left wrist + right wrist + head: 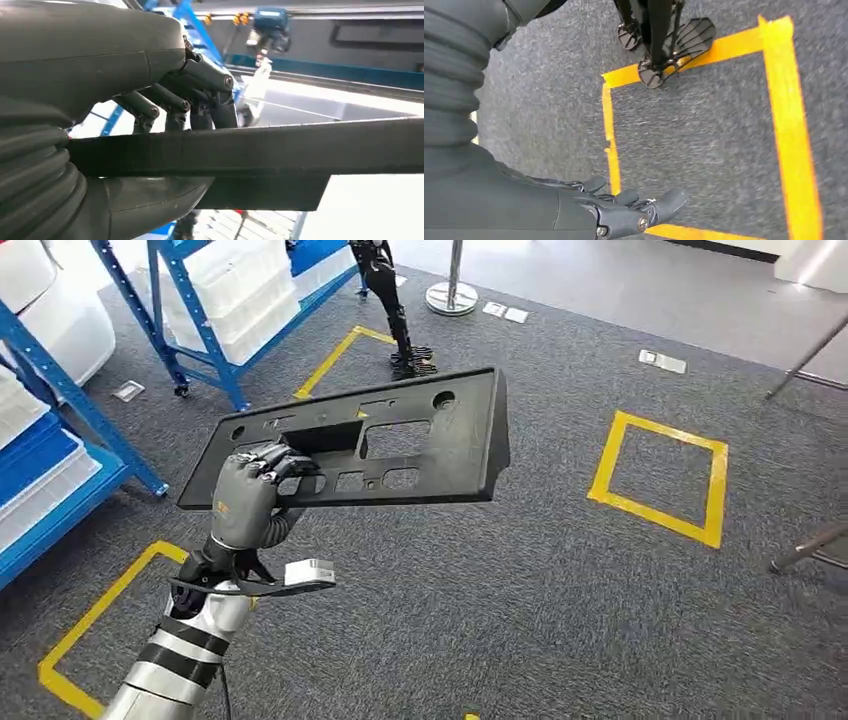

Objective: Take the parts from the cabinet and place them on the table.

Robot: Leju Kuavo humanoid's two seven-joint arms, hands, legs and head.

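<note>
Blue shelves [60,455] with white bins [240,295] stand at ten o'clock on the grey carpet [520,610], a yellow tape square [662,476] at three. The black part [400,445] sits mid-frame, raised above the carpet, its left end clamped in the left robot hand [250,495]. The right robot hand [624,210] hangs over the carpet, fingers apart, holding nothing

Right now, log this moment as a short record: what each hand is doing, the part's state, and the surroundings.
left hand: grips the black plastic panel near one end, fingers through a cutout
panel state: held in the air over the carpet, roughly flat, slightly tilted
right hand: holds nothing, fingers apart, hanging above the floor
floor: grey carpet with yellow tape squares
nearby: blue shelving with white bins
</note>
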